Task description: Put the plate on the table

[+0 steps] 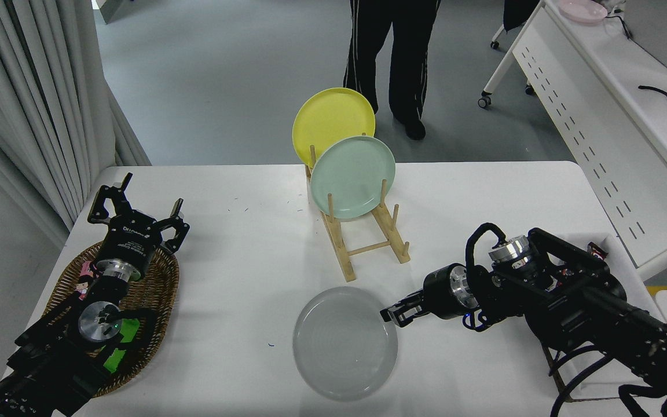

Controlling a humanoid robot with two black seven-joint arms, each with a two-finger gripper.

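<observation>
The right gripper (392, 313) pinches the plate's (345, 343) right rim, jaws narrow on it. The plate looks flat on the table (241, 272), just in front of the rack (368, 243). Only letting go remains, I judge.

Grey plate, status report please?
Right gripper at round light grey plate's rim, grip unclear. Plate looks flat on white table. Left gripper parked. Nothing obstructing.

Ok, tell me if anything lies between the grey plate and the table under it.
Nothing visible does. The grey plate looks level on or just above the bare white table, in front of the wooden plate rack. The right gripper is at its right rim; whether it grips it is unclear. The left gripper is parked over the wicker basket.
</observation>
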